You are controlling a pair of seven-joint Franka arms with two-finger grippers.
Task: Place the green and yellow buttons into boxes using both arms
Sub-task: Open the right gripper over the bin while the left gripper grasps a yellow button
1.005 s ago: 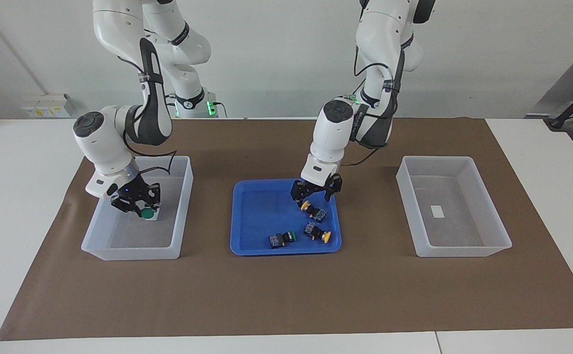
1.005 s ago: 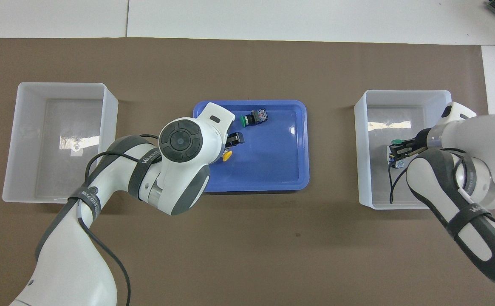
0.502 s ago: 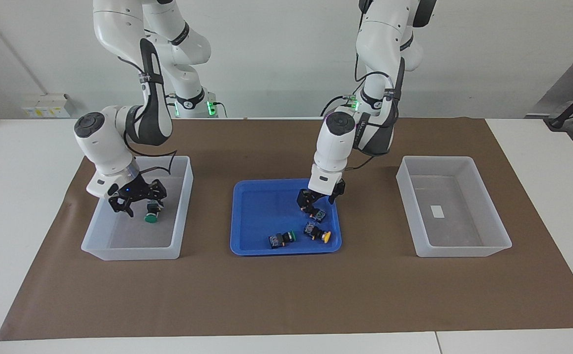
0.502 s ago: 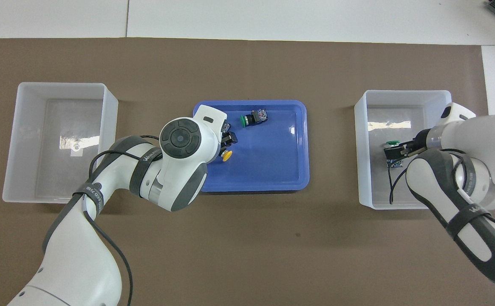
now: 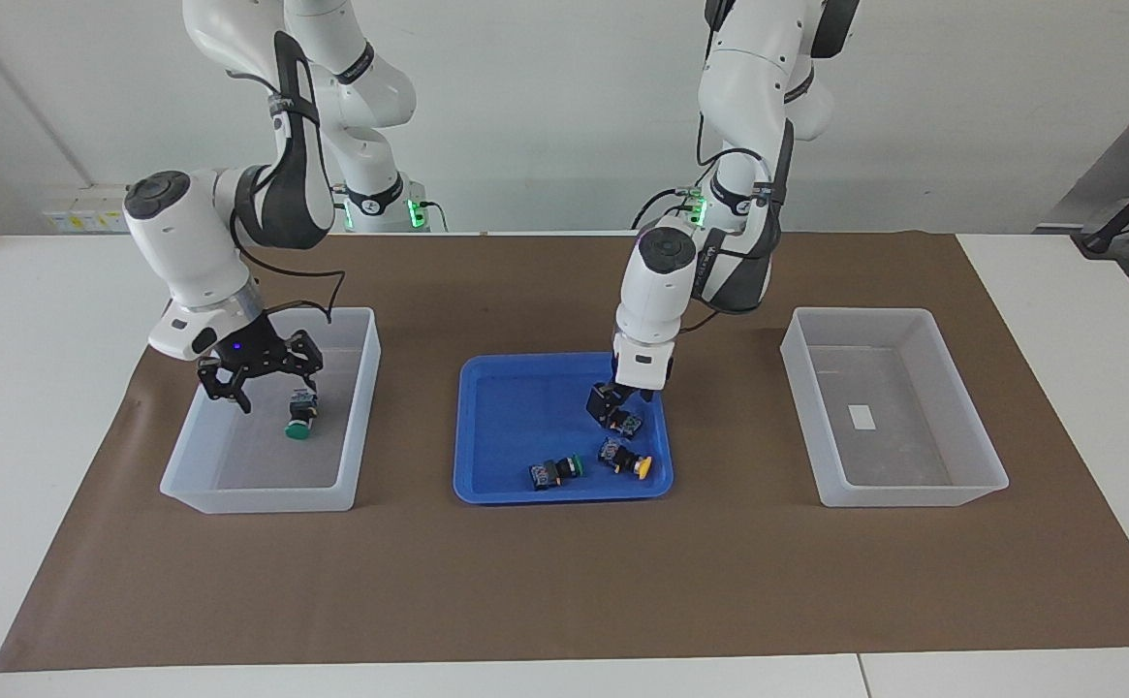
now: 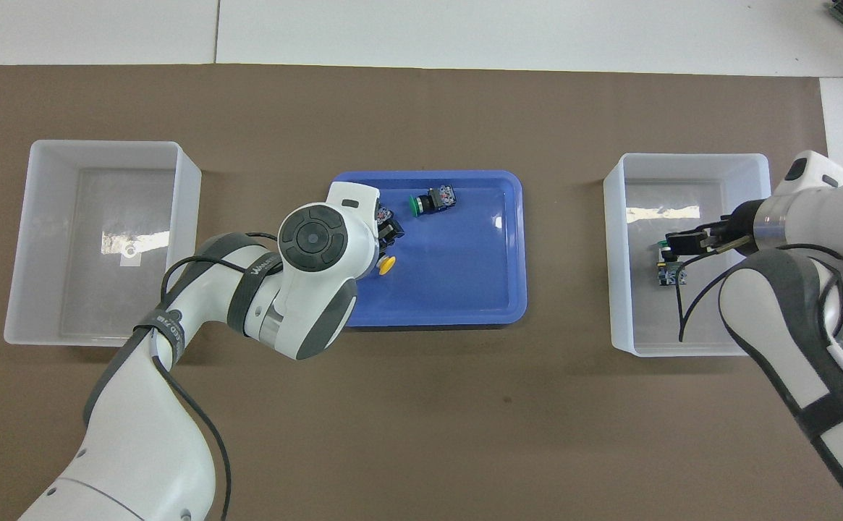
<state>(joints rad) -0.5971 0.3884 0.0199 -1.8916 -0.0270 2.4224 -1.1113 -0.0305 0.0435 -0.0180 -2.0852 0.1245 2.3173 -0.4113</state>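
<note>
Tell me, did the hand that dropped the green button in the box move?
Yes. The right hand has risen, open, from deep inside the box to about its rim, leaving the green button on the floor.

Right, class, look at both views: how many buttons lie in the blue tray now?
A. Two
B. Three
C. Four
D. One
B: the blue tray holds one green button and two yellow ones, one lying free and one under the left pincer; the other green button lies in the box at the right arm's end.
</note>
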